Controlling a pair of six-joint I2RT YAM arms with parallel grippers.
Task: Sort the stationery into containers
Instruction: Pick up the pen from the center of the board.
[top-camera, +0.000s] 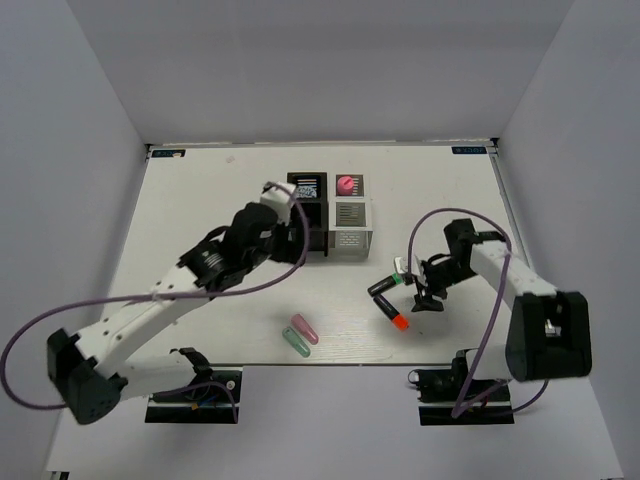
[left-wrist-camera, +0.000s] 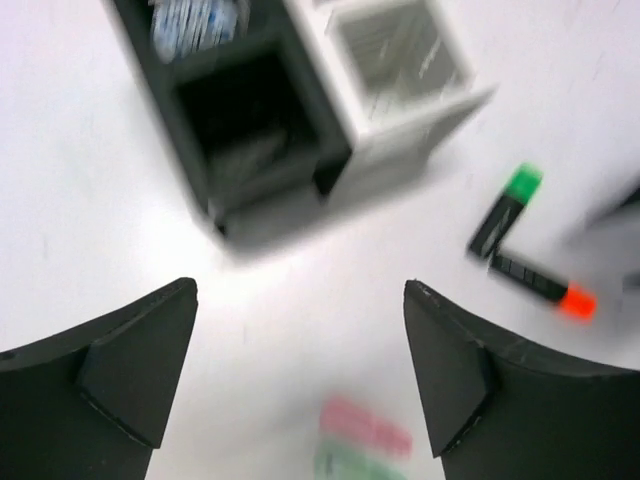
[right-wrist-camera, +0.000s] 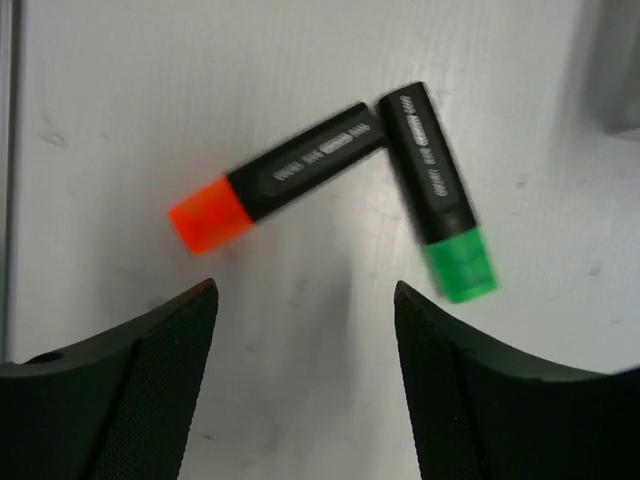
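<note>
The black container (top-camera: 307, 212) holds a blue roll (top-camera: 308, 186) in its back cell. The white container (top-camera: 352, 226) stands against its right side, with a pink item (top-camera: 346, 185) in its back cell. The green-capped marker (top-camera: 385, 284) and orange-capped marker (top-camera: 393, 314) lie end to end right of centre. The pink capsule (top-camera: 305, 330) and green capsule (top-camera: 295, 341) lie side by side at the front. My left gripper (left-wrist-camera: 300, 370) is open and empty, above the table in front of the black container (left-wrist-camera: 250, 120). My right gripper (right-wrist-camera: 305, 300) is open and empty, just short of both markers (right-wrist-camera: 280, 175).
The right arm's purple cable (top-camera: 440, 215) loops above the markers. The white box (left-wrist-camera: 400, 60) and both markers (left-wrist-camera: 505, 210) show blurred in the left wrist view. The table's back edge (top-camera: 320, 146) meets the wall.
</note>
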